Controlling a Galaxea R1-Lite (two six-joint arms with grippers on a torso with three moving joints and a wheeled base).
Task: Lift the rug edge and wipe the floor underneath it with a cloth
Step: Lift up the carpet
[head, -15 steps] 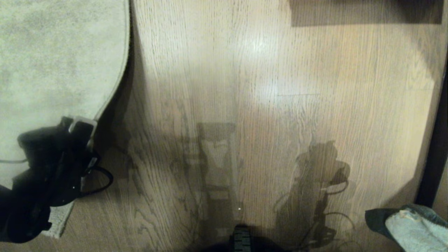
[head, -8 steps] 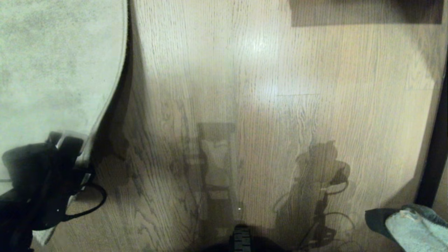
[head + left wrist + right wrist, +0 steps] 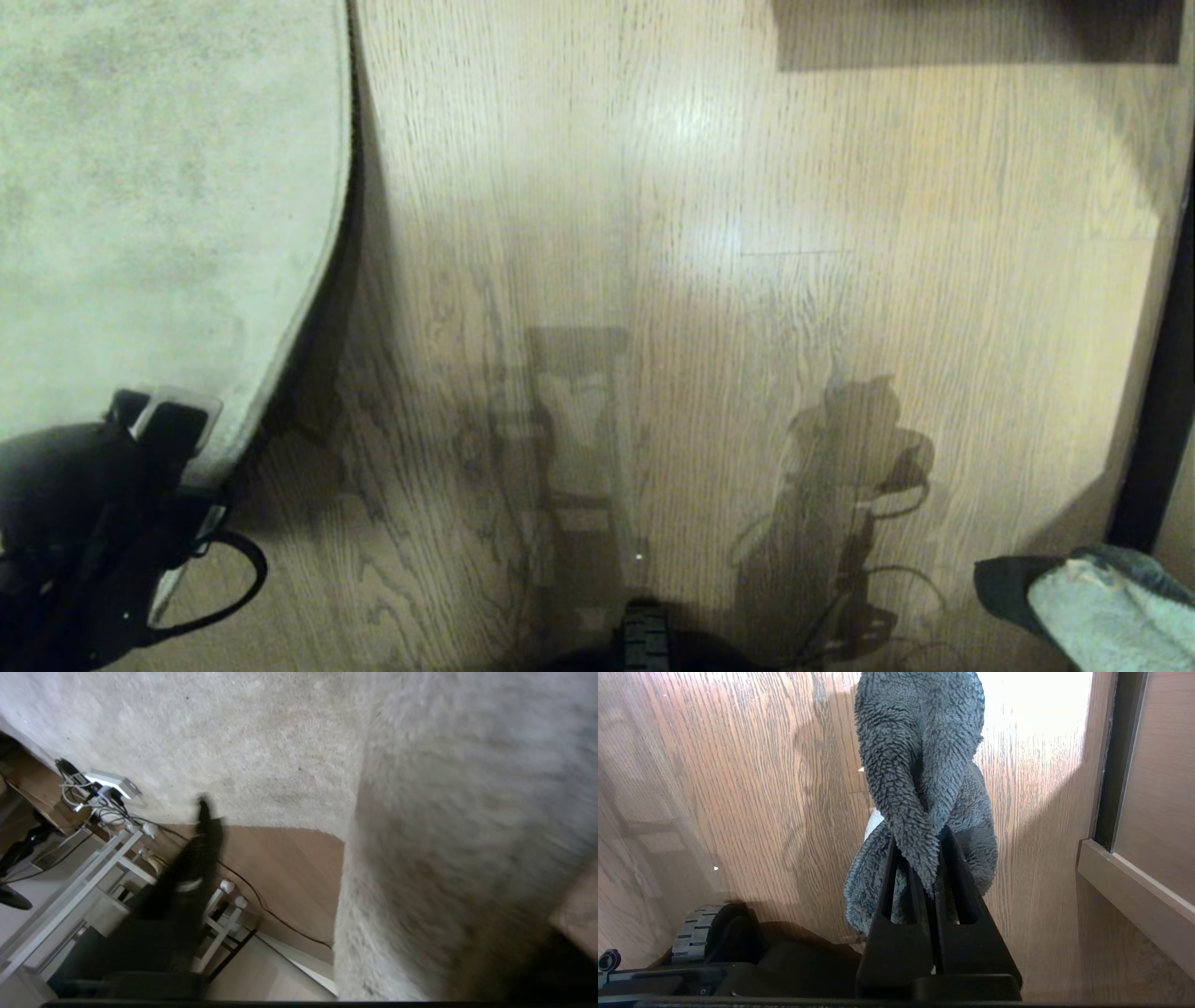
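Left gripper (image 3: 173,439) at the rug edge (image 3: 322,271); right gripper (image 3: 924,863) pinches the cloth (image 3: 924,765).

No containers in view. The pale grey-beige short-pile rug edge curves up off the light brown wood-grain floor (image 3: 709,308), shadow beneath it. 1 left finger (image 3: 203,844) is visible in the left wrist view, the other hidden by blurred pile, so finger spread cannot be told. The 2 right fingers are clamped on the dark grey terry cloth, cut off at the head view's lower right. Open floor lies right of the rug.
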